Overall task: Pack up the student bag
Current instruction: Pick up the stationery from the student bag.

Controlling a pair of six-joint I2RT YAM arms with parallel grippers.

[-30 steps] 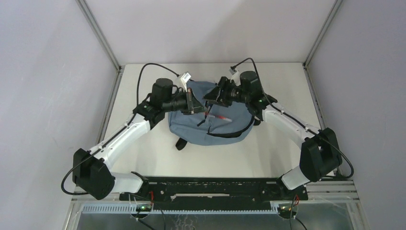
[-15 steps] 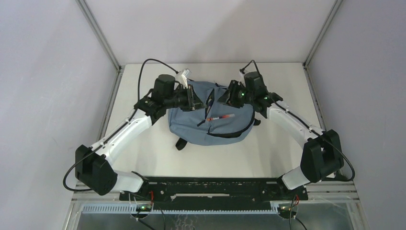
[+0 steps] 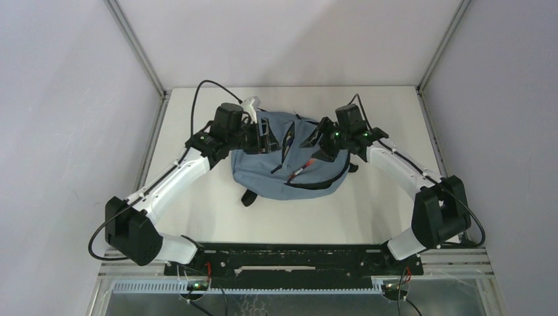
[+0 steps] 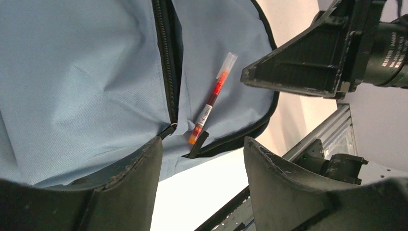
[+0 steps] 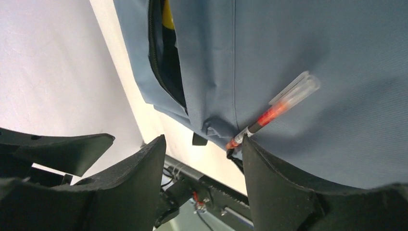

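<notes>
Hovering over the student bag (image 4: 82,67), the left gripper (image 4: 202,144) has its two dark fingers spread apart with nothing between them. Just past its tips a red pen (image 4: 210,98) with a clear cap lies loose on the grey-blue fabric, beside the black zipper (image 4: 166,62) of an open slit. The right gripper (image 5: 203,142) also has its fingers held wide and empty. The pen's red end lies close to one fingertip (image 5: 246,140), and contact cannot be told. Beyond that, something yellow (image 5: 167,14) shows inside the gaping zipper. The bag lies flat on the white table (image 3: 368,210), toward its far middle, with the two grippers facing each other across the bag's upper part, left at its left side and right at its right.
</notes>
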